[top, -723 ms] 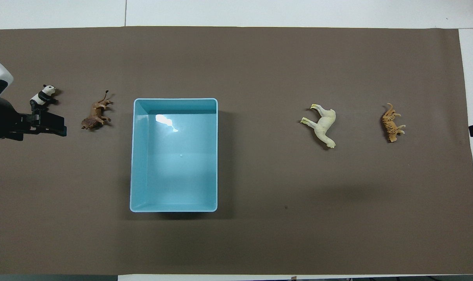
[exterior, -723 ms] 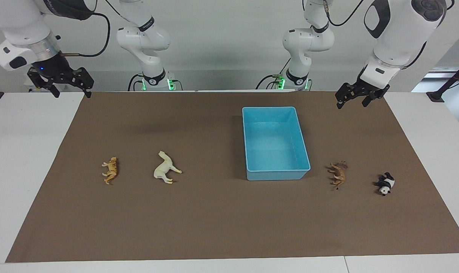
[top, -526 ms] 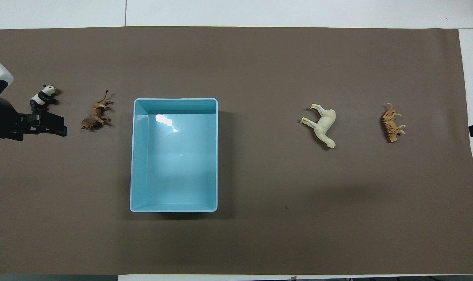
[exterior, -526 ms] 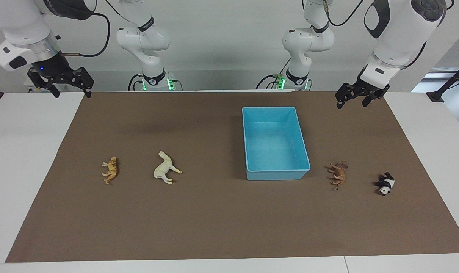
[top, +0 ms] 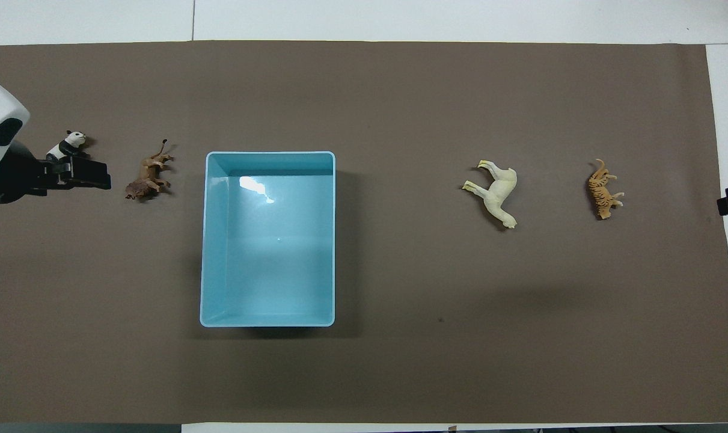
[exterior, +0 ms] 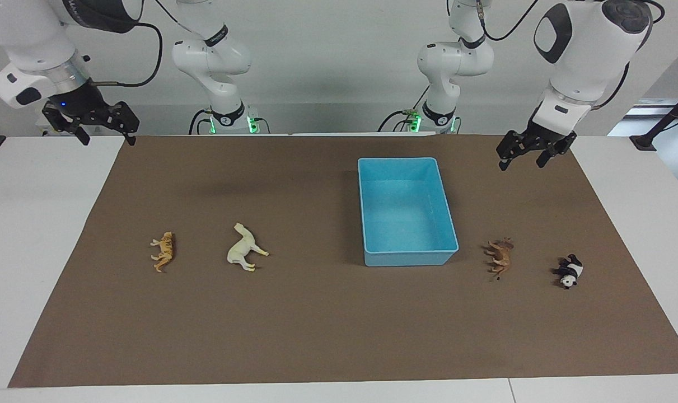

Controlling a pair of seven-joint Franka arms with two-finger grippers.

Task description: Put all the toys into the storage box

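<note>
1. The right gripper (exterior: 103, 134) hangs in the air at the right arm's end of the table, over the edge of the brown mat (exterior: 316, 324). Its fingers are spread apart and hold nothing.
2. The orange striped tiger (exterior: 164, 251) lies on its side on the mat, well apart from the right gripper and lower than it, with nothing touching it.
3. The cream-white horse (exterior: 244, 254) lies on its side beside the tiger, toward the storage box, also well clear of the right gripper.
4. The light blue storage box (exterior: 372, 168) sits on the mat between the two grippers, closer to the left gripper. None of the toys is in it.
5. The brown maned animal (exterior: 500, 257) lies on the mat just beside the box, well below the left gripper and apart from it.
6. The left gripper (exterior: 522, 160) hangs above the mat toward the left arm's end. Its fingers are spread and grasp nothing.
7. The black-and-white panda (exterior: 568, 271) sits on the mat toward the left arm's end. In the overhead view the raised left gripper partly covers it, but the facing view shows them well apart.
</note>
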